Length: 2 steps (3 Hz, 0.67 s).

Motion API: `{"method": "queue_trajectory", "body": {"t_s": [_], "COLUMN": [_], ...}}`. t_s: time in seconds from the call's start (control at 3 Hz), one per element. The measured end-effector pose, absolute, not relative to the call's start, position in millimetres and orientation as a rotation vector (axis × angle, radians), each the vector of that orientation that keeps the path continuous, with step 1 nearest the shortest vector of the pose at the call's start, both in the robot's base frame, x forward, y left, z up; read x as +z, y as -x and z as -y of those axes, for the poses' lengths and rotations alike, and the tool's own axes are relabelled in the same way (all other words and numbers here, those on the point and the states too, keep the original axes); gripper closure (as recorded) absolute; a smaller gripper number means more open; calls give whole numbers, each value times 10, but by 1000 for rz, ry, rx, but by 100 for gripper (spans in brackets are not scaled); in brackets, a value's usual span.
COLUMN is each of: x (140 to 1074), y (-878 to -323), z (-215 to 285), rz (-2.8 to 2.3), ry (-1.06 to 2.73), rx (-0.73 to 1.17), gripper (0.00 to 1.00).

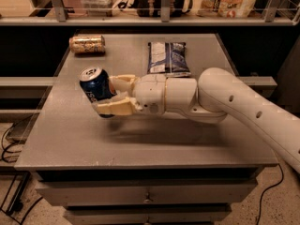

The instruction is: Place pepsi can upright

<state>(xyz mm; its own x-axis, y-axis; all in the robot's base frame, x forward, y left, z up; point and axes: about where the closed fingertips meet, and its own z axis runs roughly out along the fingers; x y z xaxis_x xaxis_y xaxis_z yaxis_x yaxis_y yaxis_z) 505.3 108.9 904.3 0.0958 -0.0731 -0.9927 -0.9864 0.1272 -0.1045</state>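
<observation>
The pepsi can (96, 87) is a small blue can with a silver top, tilted with its top facing up and toward the camera, above the left part of the grey table (70, 139). My gripper (107, 96) reaches in from the right on a thick white arm (225, 102). Its cream fingers (116, 108) are opening at the can's side, one behind and one in front. The can's lower end is hidden by the front finger, so I cannot tell whether it touches the table.
A gold-tan can (87, 44) lies on its side at the table's back left. A flat blue-and-white snack bag (168, 58) lies at the back middle. A shelf rail (159, 18) with goods runs behind the table. Drawers (147, 193) sit below the front edge.
</observation>
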Motion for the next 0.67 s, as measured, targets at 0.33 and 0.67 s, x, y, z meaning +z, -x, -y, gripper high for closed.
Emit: {"method": "queue_trajectory", "body": {"t_s": [0.33,0.67], "x": [8973,8901], "y": [-5033,-5003], "z": [-1125,-1175], "rz": [-1272,-1306], "ry": [1224,1267], "rx": [993,959], "gripper": [59,35]}}
